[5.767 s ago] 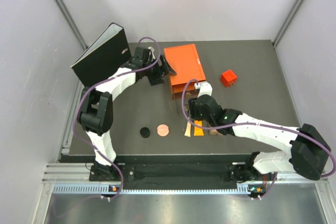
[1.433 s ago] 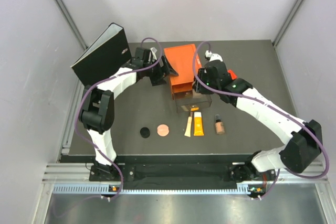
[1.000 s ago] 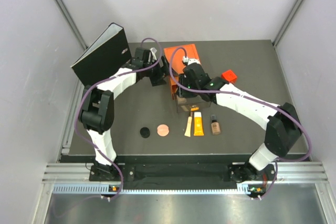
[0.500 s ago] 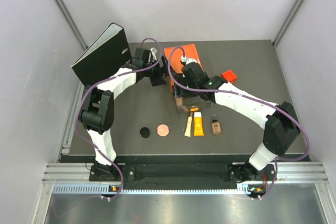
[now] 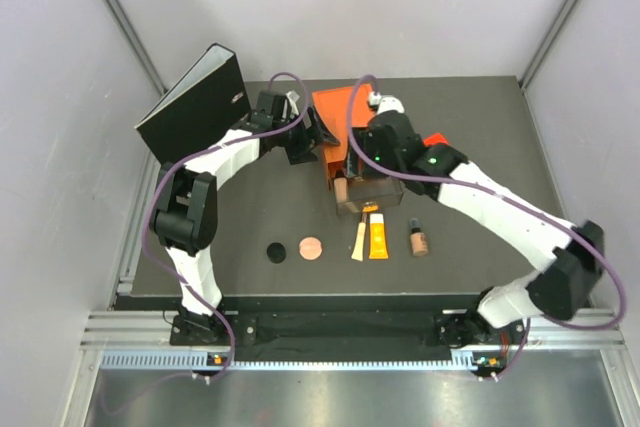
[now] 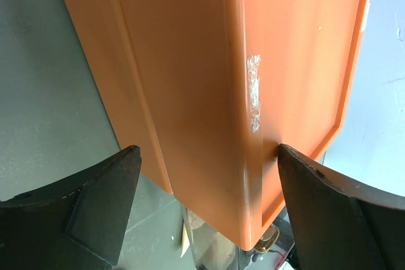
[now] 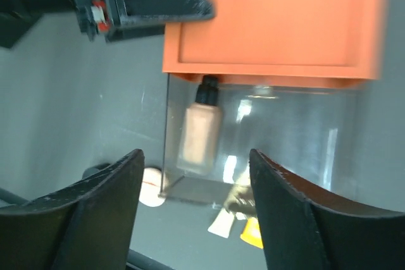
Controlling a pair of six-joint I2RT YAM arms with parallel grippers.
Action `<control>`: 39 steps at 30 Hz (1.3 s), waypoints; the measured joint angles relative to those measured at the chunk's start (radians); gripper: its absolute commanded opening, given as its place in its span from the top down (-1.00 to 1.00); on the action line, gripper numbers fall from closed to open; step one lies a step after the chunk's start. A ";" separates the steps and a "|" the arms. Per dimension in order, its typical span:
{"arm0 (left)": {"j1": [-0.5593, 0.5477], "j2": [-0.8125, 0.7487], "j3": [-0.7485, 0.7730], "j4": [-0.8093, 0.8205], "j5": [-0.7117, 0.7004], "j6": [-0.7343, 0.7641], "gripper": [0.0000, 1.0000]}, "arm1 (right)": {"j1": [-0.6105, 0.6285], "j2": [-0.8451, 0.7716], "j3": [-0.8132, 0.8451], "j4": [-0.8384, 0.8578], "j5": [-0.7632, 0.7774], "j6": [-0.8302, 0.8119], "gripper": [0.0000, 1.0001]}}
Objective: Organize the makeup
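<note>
One bottle [image 5: 343,190] lies in the drawer [image 5: 361,194] pulled out below the box [image 5: 348,127], frame centre. Lower: two discs [image 5: 294,249], two tubes [image 5: 369,238], second bottle [image 5: 417,238] rightmost. Binder [image 5: 193,102] upper left.

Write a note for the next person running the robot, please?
Left gripper: open, jaws either side of the orange box.
Right gripper: open, empty, above the box's clear drawer.
Done: one tan bottle lies in the drawer.
Left on the table: black disc, copper disc, beige tube, orange-yellow tube, second tan bottle.
</note>
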 measured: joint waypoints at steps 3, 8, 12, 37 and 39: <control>0.000 0.000 0.000 0.000 0.000 0.000 -0.84 | -0.008 -0.105 -0.003 -0.043 0.057 0.000 -0.38; 0.000 0.000 0.000 0.000 0.000 0.000 -0.84 | -0.037 -0.262 -0.104 -0.089 0.124 0.004 -0.35; 0.000 0.000 0.000 -0.001 0.000 0.000 -0.84 | -0.106 -0.323 -0.244 -0.156 0.128 0.019 -0.32; 0.000 0.000 0.000 -0.002 0.000 0.003 -0.84 | -0.212 -0.188 -0.627 -0.116 -0.090 0.062 0.09; 0.000 0.000 0.000 -0.002 0.000 0.003 -0.84 | -0.212 -0.170 -0.640 -0.090 -0.095 0.063 0.36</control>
